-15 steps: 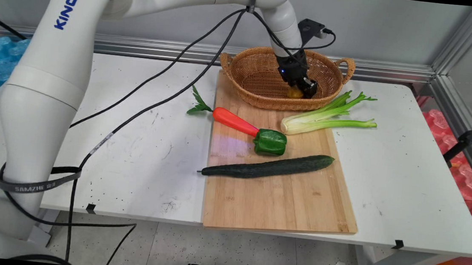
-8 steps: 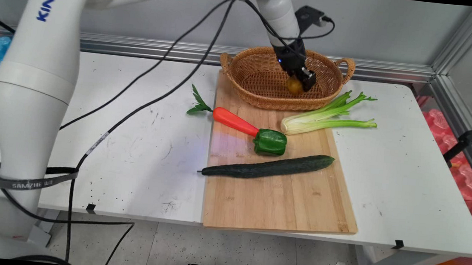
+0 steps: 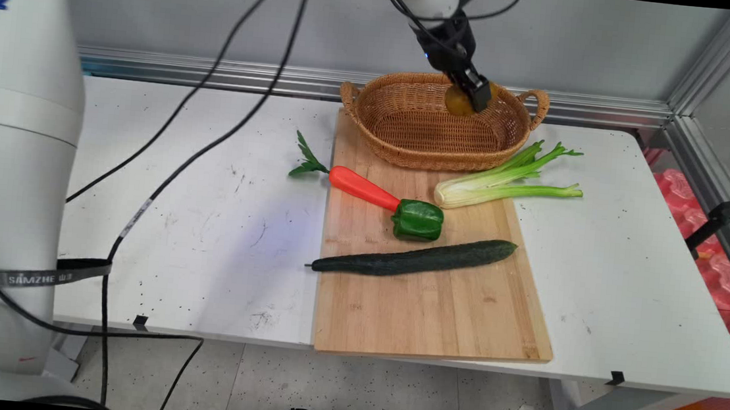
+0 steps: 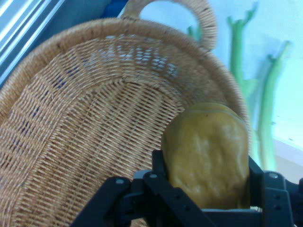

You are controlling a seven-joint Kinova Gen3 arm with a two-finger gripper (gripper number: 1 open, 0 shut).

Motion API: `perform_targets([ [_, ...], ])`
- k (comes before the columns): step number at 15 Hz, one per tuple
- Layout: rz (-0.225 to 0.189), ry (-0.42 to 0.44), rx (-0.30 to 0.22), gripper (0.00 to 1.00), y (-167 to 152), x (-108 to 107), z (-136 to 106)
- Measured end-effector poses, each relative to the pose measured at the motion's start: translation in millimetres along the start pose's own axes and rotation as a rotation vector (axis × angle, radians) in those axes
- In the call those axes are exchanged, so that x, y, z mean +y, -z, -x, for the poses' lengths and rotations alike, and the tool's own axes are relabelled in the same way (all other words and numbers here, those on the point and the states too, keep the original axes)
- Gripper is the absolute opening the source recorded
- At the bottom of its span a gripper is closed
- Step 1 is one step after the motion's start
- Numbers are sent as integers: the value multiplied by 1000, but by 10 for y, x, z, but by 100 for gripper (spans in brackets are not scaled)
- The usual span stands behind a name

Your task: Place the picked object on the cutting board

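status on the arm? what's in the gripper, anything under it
Gripper shut on potato, held above wicker basket. Basket interior bare below it. Celery, carrot, green pepper, cucumber on cutting board, untouched.

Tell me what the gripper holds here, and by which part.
A yellowish-brown potato, clamped across its lower sides in the gripper, above the wicker basket.

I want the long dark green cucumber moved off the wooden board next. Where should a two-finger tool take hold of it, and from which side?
Grip the long dark green cucumber near its middle, coming straight down from above with the fingers closing across its narrow width. It lies flat on the wooden cutting board, running nearly left to right, so a central hold should probably keep it balanced. The green bell pepper sits close behind, so keep clear of it.
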Motion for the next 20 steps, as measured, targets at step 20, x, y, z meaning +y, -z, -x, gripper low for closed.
perform_targets([
  [20, 242, -409, -50, 0, 1508, 863, 1353],
])
